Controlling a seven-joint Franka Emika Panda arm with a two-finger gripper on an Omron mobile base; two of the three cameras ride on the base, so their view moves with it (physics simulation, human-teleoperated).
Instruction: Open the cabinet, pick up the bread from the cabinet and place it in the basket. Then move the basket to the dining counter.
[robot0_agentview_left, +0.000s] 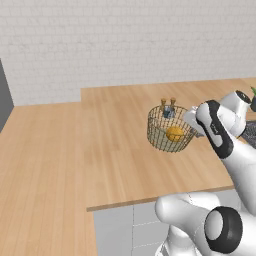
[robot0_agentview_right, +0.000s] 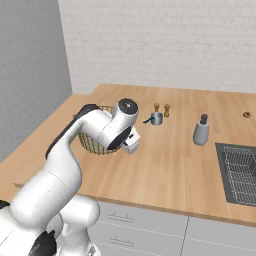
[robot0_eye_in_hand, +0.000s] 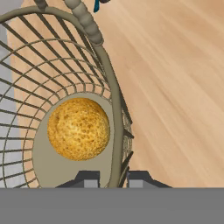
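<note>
The wire-mesh basket (robot0_agentview_left: 161, 129) sits at the wooden worktop's (robot0_agentview_left: 115, 150) middle, with the round yellow-orange bread (robot0_agentview_left: 175, 133) in its bottom. In the hand view the bread (robot0_eye_in_hand: 78, 128) rests on the basket's (robot0_eye_in_hand: 52, 57) flat base. My gripper (robot0_eye_in_hand: 113, 177) straddles the rim, one finger inside and one outside, shut on the wire. From the right base view the basket (robot0_agentview_right: 92, 144) is partly hidden by my arm, and the gripper (robot0_agentview_right: 131, 143) sits at its right edge. I cannot tell whether the basket touches the wood. The dining counter is in view at the left.
A metal cup (robot0_agentview_right: 156, 118), two small wooden shakers (robot0_agentview_right: 161, 107) and a grey bottle (robot0_agentview_right: 201, 131) stand behind and right of the basket. A sink with a rack (robot0_agentview_right: 240, 170) lies far right. A dark grey flat panel (robot0_agentview_right: 30, 75) rises at the worktop's left end.
</note>
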